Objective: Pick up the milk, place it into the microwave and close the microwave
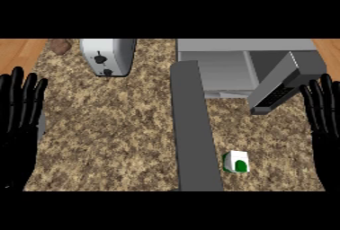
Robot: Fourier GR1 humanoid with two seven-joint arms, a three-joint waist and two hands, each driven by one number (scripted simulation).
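Sitting upright on speckled surface [106, 130]: milk [235, 161], small white carton with green front panel, just right of open microwave door [194, 126]. Microwave [246, 67] cavity open, interior partly hidden, contents unclear. Left hand [20, 112] and right hand [323, 112] at edges, fingers straight, holding nothing. Toaster [108, 56] cut off at top.

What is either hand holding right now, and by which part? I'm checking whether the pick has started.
Nothing: left hand and right hand are open, and the milk stands untouched.
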